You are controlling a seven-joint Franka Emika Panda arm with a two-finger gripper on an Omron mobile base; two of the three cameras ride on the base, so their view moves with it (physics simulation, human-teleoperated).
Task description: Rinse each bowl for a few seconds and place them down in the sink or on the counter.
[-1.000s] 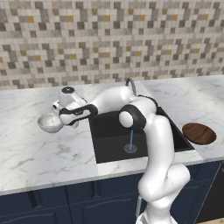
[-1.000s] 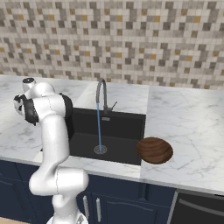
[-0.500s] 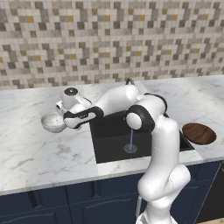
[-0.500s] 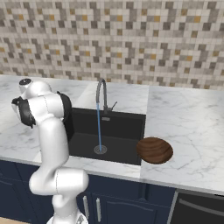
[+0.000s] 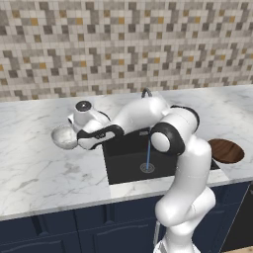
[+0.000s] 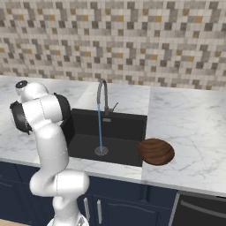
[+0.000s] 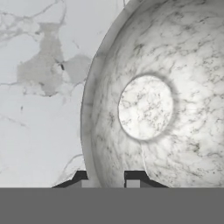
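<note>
Since a second ago my arm has swung slightly, carrying the pale bowl along above the bench left of the sink. My tool is clamped on its rim, one finger inside, one outside. Water runs from the faucet. The brown bowl sits at the sink's right edge. Judging by this, rinsing of the pale bowl is not under way.
</note>
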